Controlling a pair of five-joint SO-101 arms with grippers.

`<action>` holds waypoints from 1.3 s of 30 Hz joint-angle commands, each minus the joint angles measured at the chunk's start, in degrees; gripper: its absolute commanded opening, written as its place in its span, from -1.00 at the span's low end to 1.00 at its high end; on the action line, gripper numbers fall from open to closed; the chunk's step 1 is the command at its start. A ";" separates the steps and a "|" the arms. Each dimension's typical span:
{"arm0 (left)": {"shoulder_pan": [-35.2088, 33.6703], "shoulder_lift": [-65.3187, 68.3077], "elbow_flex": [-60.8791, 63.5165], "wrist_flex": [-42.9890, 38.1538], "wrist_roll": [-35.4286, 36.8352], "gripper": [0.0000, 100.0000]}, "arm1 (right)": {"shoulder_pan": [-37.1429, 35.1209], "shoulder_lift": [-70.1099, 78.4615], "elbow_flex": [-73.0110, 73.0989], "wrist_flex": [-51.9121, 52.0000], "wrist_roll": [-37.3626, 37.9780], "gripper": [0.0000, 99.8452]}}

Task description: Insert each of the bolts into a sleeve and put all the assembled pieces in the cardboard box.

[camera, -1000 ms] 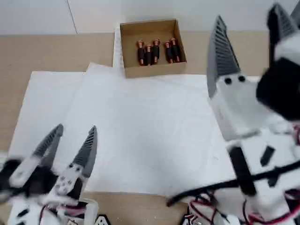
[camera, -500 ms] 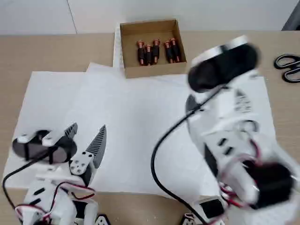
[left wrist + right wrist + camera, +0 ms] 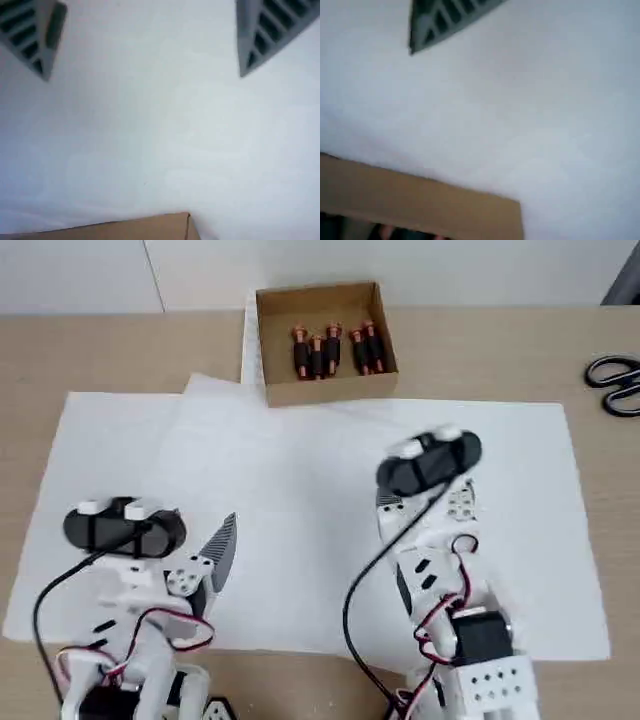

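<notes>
The cardboard box [image 3: 330, 390] stands at the far side of the table [image 3: 100, 350], just past the far edge of the white paper sheet [image 3: 300, 500], with its open top up. Inside it lie five assembled pieces [image 3: 332, 348], each a dark sleeve with an orange bolt end showing. They lie side by side in a loose row, three to one side and two to the other, close to each other. I see no loose bolt or sleeve on the paper, so I judge that the task is finished or very nearly so.

Both arms are folded low at the near edge of the table, well apart from the box. This looks to me like a rest pose that leaves the work area free, because nothing is there to pick up. The left gripper [image 3: 144, 76] hangs over bare paper with its fingers [image 3: 30, 35] wide apart and nothing between them. The right gripper [image 3: 420, 42] also hangs over bare paper and faces the box wall; if it is apart or together, I cannot tell. A pair of scissors [image 3: 615, 380] lies at the table's side, off the paper and far from both arms.
</notes>
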State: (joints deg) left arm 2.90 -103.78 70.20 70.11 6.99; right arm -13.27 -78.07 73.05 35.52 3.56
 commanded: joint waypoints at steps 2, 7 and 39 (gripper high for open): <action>-0.18 -0.62 4.88 -5.45 -0.35 -0.54 | 3.74 -5.05 8.70 -6.02 0.53 -0.47; -0.18 -0.62 13.85 -8.35 -0.35 -0.54 | 4.35 -10.95 17.67 -6.02 0.53 -0.47; -0.09 -0.62 23.16 -8.79 -0.18 -0.54 | 3.91 -25.89 23.47 17.36 0.35 -0.47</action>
State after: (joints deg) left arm 2.90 -103.78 93.67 62.37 6.99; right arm -9.41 -102.68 96.09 52.66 3.65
